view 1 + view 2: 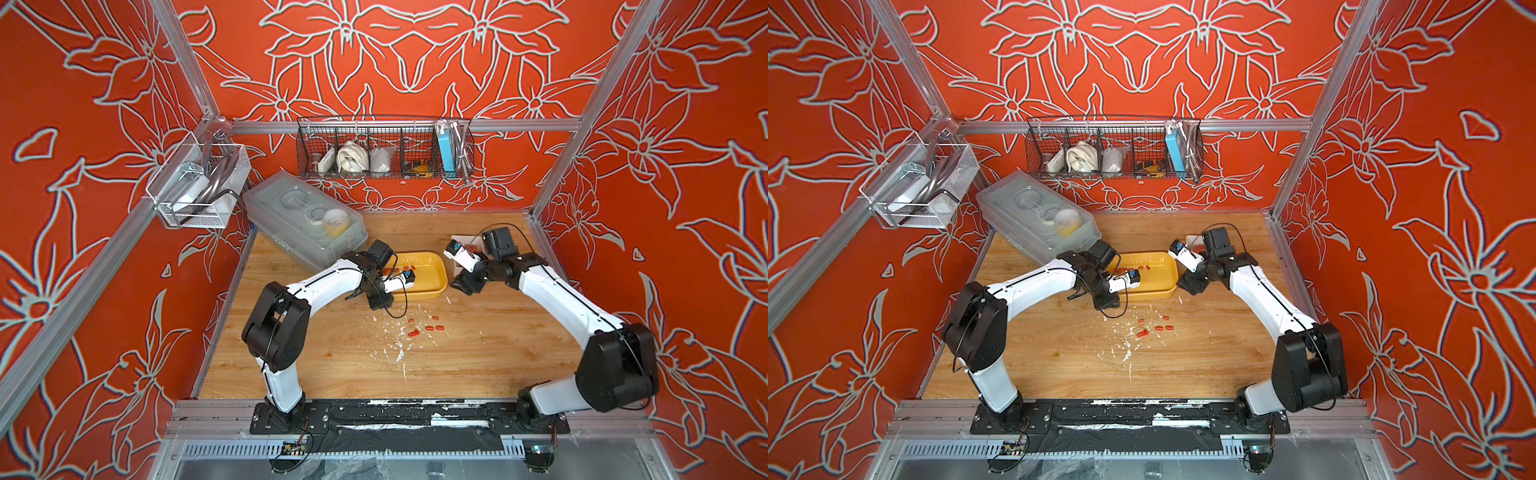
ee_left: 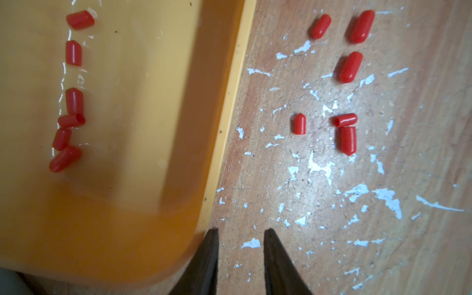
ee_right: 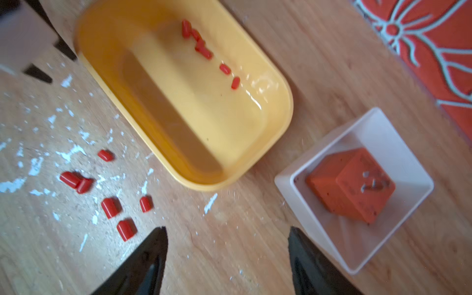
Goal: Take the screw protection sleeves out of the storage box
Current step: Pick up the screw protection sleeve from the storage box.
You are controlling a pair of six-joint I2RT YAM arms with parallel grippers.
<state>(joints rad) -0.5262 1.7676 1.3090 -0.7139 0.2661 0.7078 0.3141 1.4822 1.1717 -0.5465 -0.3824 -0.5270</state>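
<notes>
– Left pincer: condition?
– Its jaws stood parted with nothing between them, tips over the table just beside a corner of the storage box. The right pincer stood wide apart, also empty.
– Where were the screw protection sleeves?
– 6 lay in a loose line on the box floor, several touching. 6 more sleeves lay on the table, just below frame centre in both top views. The box sat at frame centre.
– Recommendation for the next pick?
– In my judgement: take 1 outlying sleeve clear of the cluster, set the jaws across its short axis, and close gently.
– Appearance?
– Small glossy red caps, 1 end rounded, 1 end open. They looked likely to roll.
</notes>
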